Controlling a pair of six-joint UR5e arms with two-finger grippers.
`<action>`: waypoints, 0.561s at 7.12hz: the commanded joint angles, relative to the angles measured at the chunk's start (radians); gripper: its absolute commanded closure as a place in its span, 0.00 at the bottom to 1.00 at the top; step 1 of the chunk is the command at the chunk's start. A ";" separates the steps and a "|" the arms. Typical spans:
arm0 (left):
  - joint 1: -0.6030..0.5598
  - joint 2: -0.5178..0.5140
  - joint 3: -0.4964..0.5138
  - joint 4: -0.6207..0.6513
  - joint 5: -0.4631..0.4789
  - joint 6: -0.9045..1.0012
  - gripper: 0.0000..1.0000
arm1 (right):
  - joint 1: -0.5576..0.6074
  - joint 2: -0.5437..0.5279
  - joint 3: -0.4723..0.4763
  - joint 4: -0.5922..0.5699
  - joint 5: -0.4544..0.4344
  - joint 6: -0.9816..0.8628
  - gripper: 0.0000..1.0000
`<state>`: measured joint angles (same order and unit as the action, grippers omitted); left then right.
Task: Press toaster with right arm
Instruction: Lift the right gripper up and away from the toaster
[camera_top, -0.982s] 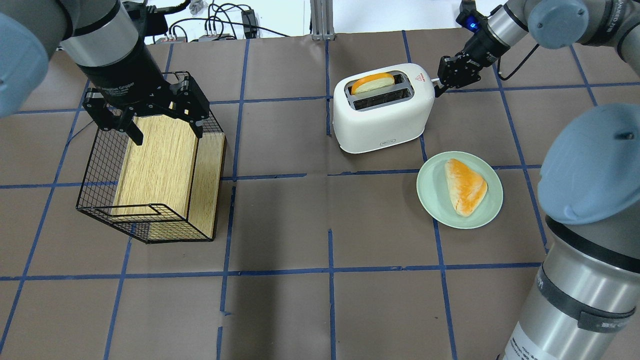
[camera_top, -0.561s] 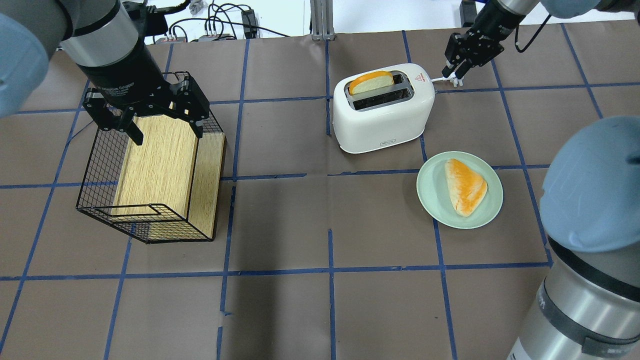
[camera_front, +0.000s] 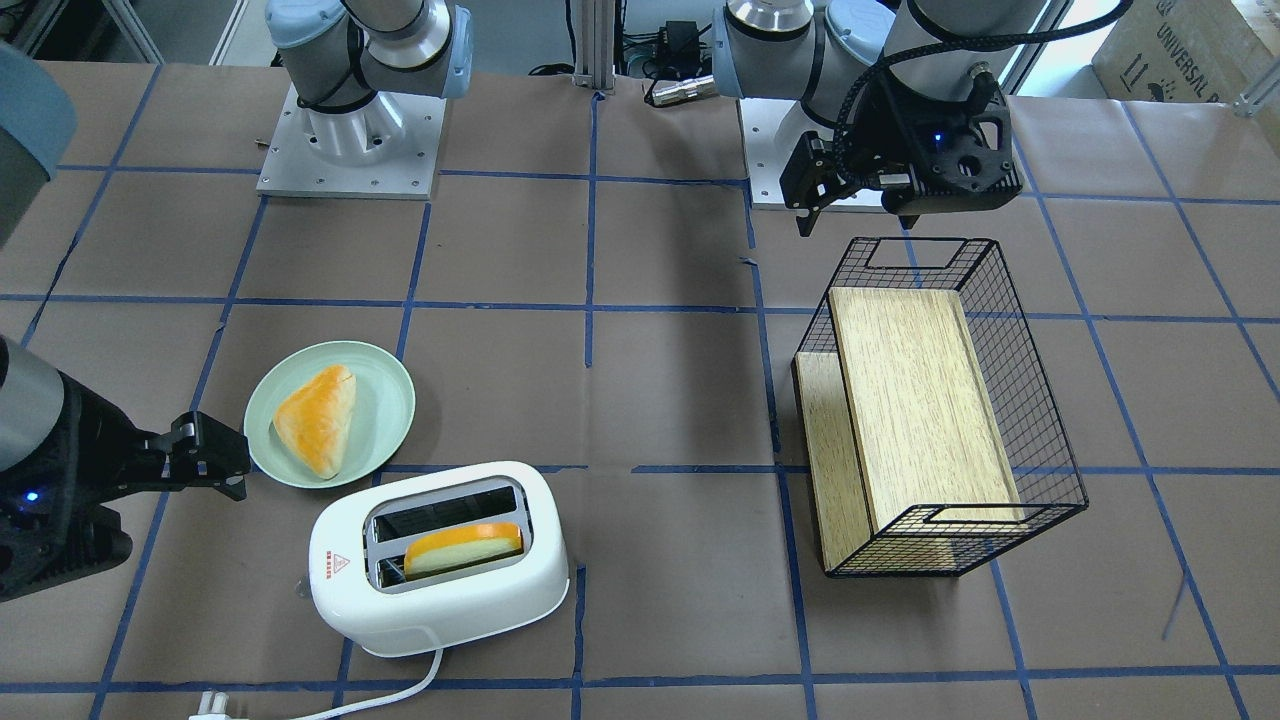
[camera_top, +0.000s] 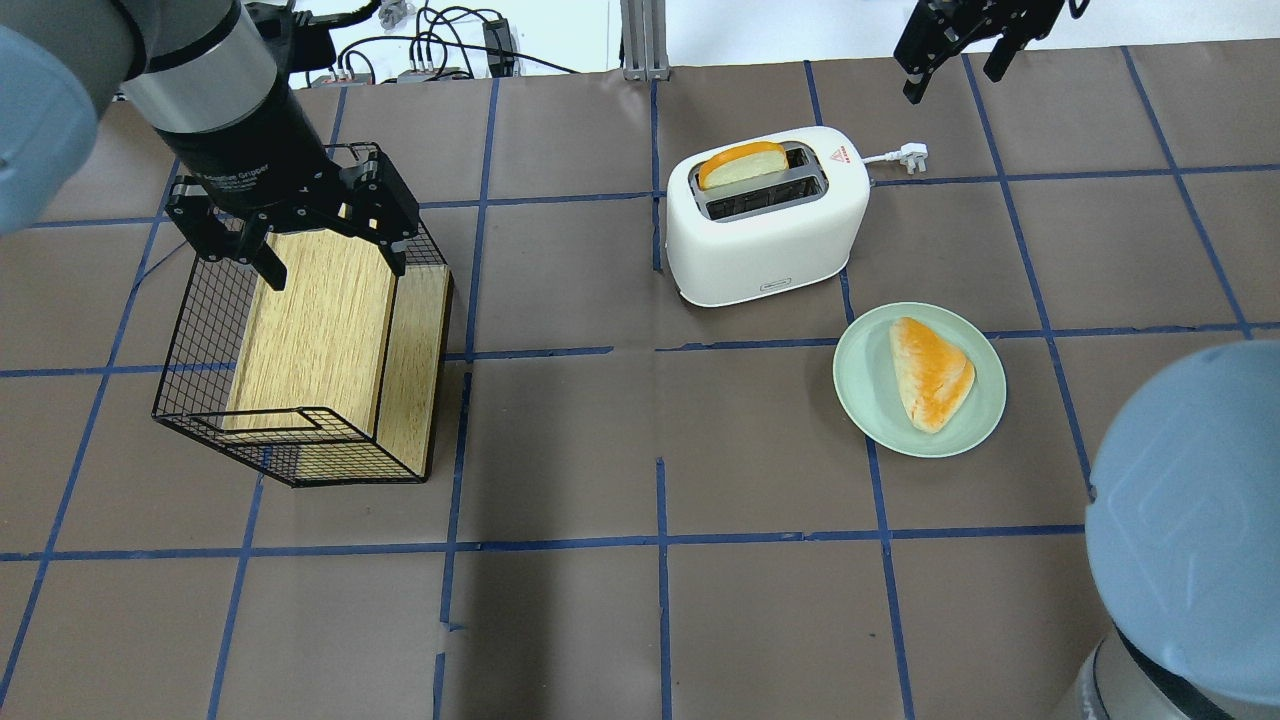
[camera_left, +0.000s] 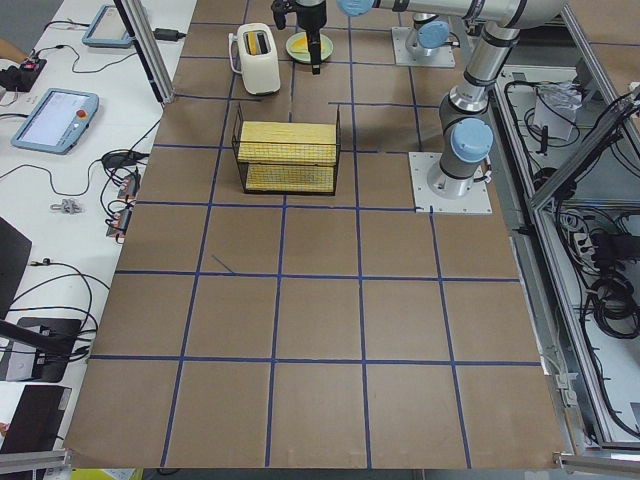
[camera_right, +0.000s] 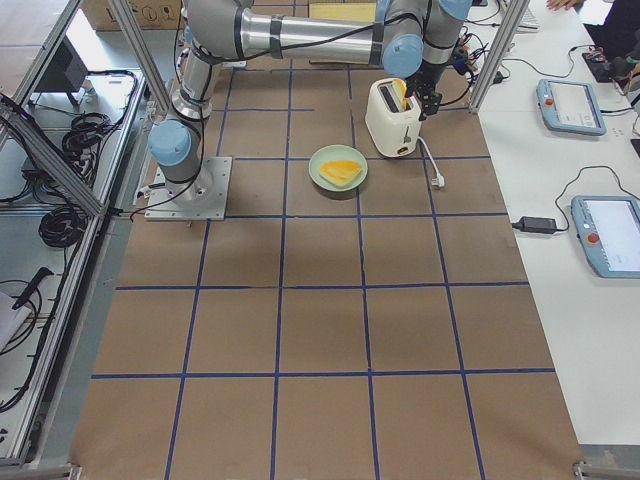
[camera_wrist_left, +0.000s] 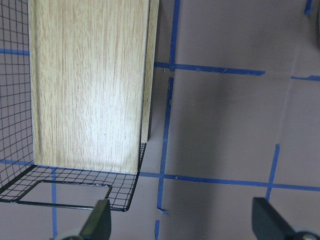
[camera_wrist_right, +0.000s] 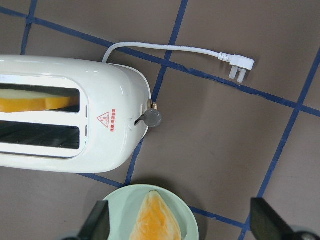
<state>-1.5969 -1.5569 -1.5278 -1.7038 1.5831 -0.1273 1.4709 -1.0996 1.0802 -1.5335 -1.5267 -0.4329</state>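
Toaster (camera_top: 770, 240) stands near right claw (camera_top: 950, 85), which hangs spread, pointing down; left claw (camera_top: 335, 270) spread above basket (camera_top: 190, 340).

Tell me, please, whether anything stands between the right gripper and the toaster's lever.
Nothing visible does. The open right gripper hangs above and beside the toaster, and its wrist camera sees the side lever uncovered.
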 joint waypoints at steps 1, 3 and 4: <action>0.000 0.000 0.000 0.000 0.000 0.000 0.00 | 0.022 -0.020 -0.003 0.000 -0.007 0.009 0.00; 0.000 0.000 0.000 0.000 0.000 0.000 0.00 | 0.037 -0.099 0.021 0.050 -0.003 0.144 0.00; 0.000 0.000 0.001 0.000 0.000 0.000 0.00 | 0.049 -0.155 0.071 0.058 -0.009 0.213 0.00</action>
<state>-1.5969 -1.5569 -1.5274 -1.7042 1.5831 -0.1273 1.5062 -1.1929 1.1070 -1.4976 -1.5319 -0.3038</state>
